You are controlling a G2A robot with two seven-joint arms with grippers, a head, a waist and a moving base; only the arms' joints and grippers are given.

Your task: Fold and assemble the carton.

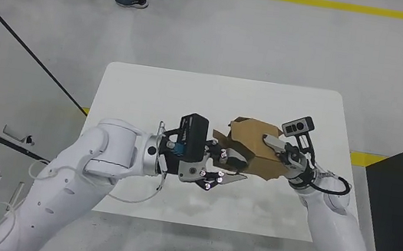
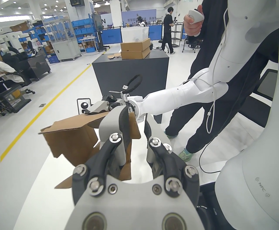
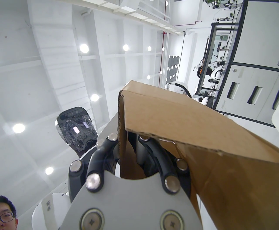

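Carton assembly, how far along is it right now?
Done: the carton is partly raised, with some walls standing. In hand: the right gripper appears to pinch one wall, and the left gripper sits open around a flap. Left: flaps stick out unfolded, and the box is not yet closed.

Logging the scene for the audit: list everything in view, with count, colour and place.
carton: one, brown, part-folded, over the table's middle between both claws.
table: one, white, under the carton.
boxes: two, brown, stacked on the stand.
bin: one, clear, on top of the boxes.
stand: one, black, beyond the table.
left claw: one, grey and black, open around a carton flap.
right claw: one, grey and black, shut on a carton wall.
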